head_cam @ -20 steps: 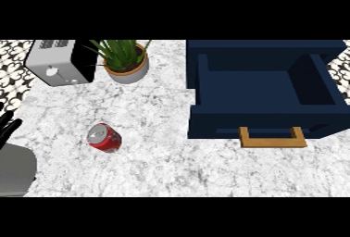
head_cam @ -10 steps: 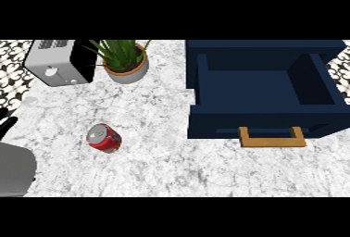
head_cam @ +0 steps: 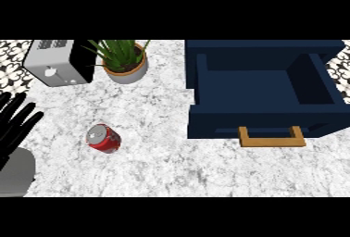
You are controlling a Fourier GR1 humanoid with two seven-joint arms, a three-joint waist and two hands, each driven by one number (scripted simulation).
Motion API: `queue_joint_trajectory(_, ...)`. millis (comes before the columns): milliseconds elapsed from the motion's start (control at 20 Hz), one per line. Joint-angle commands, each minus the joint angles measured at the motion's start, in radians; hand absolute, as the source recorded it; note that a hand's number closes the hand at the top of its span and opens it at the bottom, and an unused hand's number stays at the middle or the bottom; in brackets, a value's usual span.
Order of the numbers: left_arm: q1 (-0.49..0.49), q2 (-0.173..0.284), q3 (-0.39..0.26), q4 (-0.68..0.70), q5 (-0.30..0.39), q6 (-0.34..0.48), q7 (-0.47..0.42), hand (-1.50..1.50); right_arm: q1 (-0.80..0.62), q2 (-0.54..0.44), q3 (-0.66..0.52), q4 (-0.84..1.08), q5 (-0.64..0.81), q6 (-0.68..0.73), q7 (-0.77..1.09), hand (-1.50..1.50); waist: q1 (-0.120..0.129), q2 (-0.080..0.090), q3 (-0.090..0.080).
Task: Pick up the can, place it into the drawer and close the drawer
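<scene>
1. Can [head_cam: 103,138]: red, standing upright on the marbled worktop [head_cam: 157,157], left of centre, silver top facing up.
2. Left hand [head_cam: 15,121] shows at the left edge, black fingers straight and spread, pointing to the far side; it is near the can but not touching it.
3. Drawer [head_cam: 263,92]: dark blue, pulled open at the right, with a wooden handle [head_cam: 271,138] on its near front, well apart from the can.
4. A toaster [head_cam: 58,62] stands at the far left, with a potted plant [head_cam: 125,61] just beside it on the right.
</scene>
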Motion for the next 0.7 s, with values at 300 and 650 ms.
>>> queue_joint_trajectory(300,-0.073,-0.105,-0.109,0.227,-0.204,-0.011,-0.153,-1.50,0.034,-0.003,-0.092,-0.079,-0.095,0.060,0.080,-1.50,-0.002,0.001,0.000)
queue_joint_trajectory(650,-0.111,-0.109,-0.122,0.330,-0.270,-0.021,-0.201,-1.50,0.055,0.059,-0.128,-0.027,-0.072,0.151,0.014,-1.50,-0.002,0.000,0.000)
